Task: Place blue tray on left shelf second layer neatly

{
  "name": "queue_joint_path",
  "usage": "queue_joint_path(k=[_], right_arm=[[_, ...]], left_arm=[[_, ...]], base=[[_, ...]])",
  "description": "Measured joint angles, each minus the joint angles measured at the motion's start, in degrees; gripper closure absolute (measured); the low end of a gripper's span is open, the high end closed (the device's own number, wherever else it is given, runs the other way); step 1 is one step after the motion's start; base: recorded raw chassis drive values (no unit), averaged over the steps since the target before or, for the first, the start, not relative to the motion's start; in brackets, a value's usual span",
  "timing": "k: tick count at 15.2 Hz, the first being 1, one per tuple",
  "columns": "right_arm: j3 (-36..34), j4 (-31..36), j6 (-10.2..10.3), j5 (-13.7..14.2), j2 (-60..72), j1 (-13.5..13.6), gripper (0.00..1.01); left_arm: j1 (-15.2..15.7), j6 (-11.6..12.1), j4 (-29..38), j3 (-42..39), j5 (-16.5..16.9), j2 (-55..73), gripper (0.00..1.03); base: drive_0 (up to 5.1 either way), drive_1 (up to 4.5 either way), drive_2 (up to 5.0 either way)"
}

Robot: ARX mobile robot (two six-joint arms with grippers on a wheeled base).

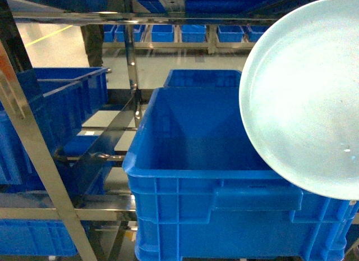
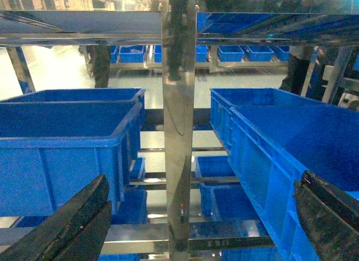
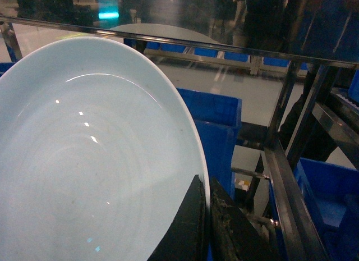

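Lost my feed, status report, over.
Right claw shut on blue tray, held tilted above a blue crate. Left claw open, empty, facing a steel shelf post.

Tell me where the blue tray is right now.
The blue tray fills the head view's upper right, tilted above the nearest big blue crate, its rim pinched by the right gripper.

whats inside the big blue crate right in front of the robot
The big blue crate shows bare walls and a dark, apparently bare floor. Its right part is hidden behind the blue tray, which the right gripper grips by its rim.
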Motion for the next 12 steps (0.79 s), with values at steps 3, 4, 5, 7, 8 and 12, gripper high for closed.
queue_joint_path(k=[3,4,5,7,8,12], right_arm=[[5.49,2.27,-0.24,2.49,8.74,2.69,0.99],[7.61,2.38,-0.28,3.10,11.91,3.23,0.99],[8.96,3.17,-0.46,3.87,14.51,4.00,0.99],[12.55,3.50,-0.87,5.22,19.82,5.09,0.99],[14.19,3.61,-0.90,5.90,21.94,5.44,0.99],[23.82,3.06,-1.16,8.37,32.22,7.43,0.99]], left_arm=[[0.00,-0.02,0.00,0.00,0.00,0.00,0.05],[0.00,0.00,-0.02,0.00,-0.02,0.00,0.05],[0.00,0.00,-0.02,0.00,-0.02,0.00,0.05],[0.00,0.00,0.00,0.00,0.00,0.00,0.05],[0.00,-0.02,-0.02,0.00,-0.02,0.00,0.05],[0.00,-0.02,-0.02,0.00,-0.02,0.00,0.05]], base=[[0.0,0.00,0.0],[0.0,0.00,0.0],[0.0,0.00,0.0],[0.0,0.00,0.0],[0.0,0.00,0.0],[0.0,0.00,0.0]])
